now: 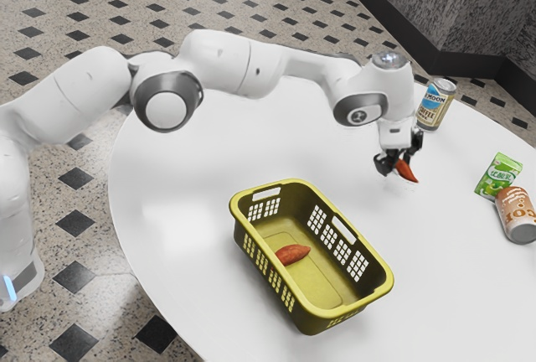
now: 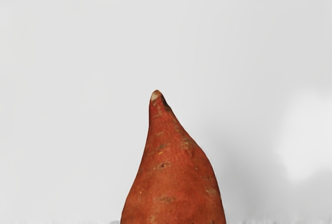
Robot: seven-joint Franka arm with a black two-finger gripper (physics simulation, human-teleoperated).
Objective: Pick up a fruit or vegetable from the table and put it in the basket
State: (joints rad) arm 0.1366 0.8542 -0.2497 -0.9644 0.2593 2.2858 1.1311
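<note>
At the table's far side my gripper [image 1: 399,161] is shut on a reddish-orange sweet potato [image 1: 407,171], whose pointed end sticks out from between the black fingers. The wrist view has this sweet potato [image 2: 173,177] large at the lower edge, its narrow tip free. The yellow-green basket [image 1: 381,287] stands upright on the table, nearer the exterior camera than the gripper and apart from it. Another sweet potato [image 1: 292,254] lies on the basket's floor. Parts of the held one are hidden by the fingers.
Behind the gripper stands a coffee can [image 1: 436,104] on the white round table [image 1: 193,152]. Toward the exterior view's right edge are a green-and-white carton [image 1: 498,176] and a brown-and-white can [image 1: 517,214], close together.
</note>
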